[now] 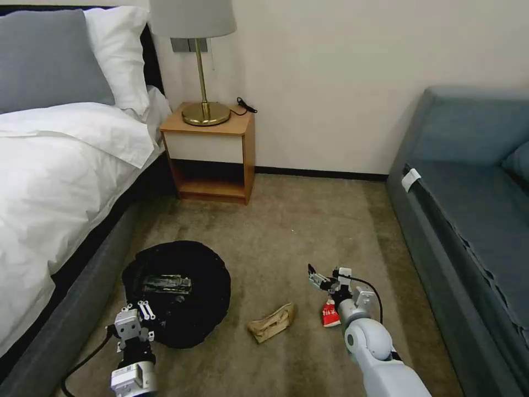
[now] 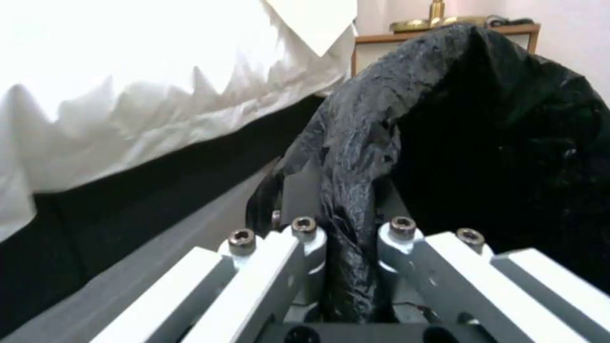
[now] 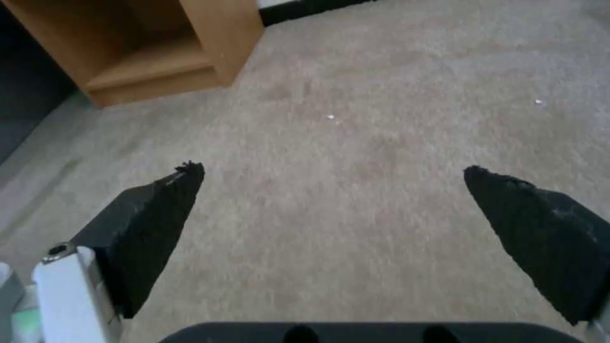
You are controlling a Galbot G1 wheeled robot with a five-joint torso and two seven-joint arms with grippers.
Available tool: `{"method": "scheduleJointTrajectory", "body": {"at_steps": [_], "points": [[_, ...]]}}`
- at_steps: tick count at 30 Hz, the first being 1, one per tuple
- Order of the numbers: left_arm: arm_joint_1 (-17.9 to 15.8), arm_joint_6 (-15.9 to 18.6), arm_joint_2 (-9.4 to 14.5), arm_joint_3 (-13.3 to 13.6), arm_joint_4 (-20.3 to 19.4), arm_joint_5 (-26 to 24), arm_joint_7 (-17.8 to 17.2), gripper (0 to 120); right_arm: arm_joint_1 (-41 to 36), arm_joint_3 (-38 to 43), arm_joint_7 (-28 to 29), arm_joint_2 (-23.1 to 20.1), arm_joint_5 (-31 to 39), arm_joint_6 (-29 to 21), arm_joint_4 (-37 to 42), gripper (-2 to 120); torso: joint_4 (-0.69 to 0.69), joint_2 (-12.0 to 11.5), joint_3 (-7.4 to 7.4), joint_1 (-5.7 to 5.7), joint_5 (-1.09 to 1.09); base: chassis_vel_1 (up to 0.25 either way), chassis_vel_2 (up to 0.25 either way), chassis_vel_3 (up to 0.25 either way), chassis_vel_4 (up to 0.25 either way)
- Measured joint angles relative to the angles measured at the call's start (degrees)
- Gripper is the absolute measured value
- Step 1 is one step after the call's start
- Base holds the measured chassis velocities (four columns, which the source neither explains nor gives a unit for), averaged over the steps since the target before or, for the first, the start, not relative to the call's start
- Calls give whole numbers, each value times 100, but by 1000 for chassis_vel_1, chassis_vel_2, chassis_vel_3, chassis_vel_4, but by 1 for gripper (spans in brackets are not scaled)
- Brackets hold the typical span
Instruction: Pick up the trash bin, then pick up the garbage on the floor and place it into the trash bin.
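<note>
Our left gripper (image 2: 346, 247) is clamped on the rim of the round black-lined trash bin (image 1: 176, 292); right of the bin, our right gripper (image 3: 330, 190) hangs spread, needing the tan paper scrap (image 1: 271, 322) next

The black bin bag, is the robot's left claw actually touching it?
Touching. In the left wrist view the left gripper has a fold of the trash bin liner pinched between its fingers, with no gap on either side.
</note>
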Motion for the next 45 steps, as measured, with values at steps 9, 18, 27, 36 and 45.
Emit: {"method": "scheduleJointTrajectory", "body": {"at_steps": [9, 18, 27, 36, 45], "points": [[-135, 93, 308, -10, -96, -238, 41, 4, 13, -86, -267, 43, -179, -28, 278, 100, 0, 0, 1, 1, -1, -80, 73, 64, -80], [-236, 212, 662, -310, -118, -415, 10, 4, 240, -619, -535, -365, -538, -379, 709, 100, 0, 0, 0, 0, -1, 0, 0, 0, 0], [-161, 372, 932, -524, 3, -506, -77, 4, 1269, -1863, -687, -1283, -207, -1138, 480, 100, 1, 0, 0, 0, -1, 0, 0, 0, 0], [-245, 455, 1023, -495, 197, -509, -69, 4, 2179, -3027, -1018, -1690, -83, -1328, -203, 100, 0, 0, 0, 0, 0, 0, 0, 0, 0], [-339, 727, 1088, -476, 86, -624, 52, 4, 2880, -4063, -1682, -1765, -168, -1508, -644, 100, 0, 0, 0, 0, -1, 0, 0, 0, 0]]}}
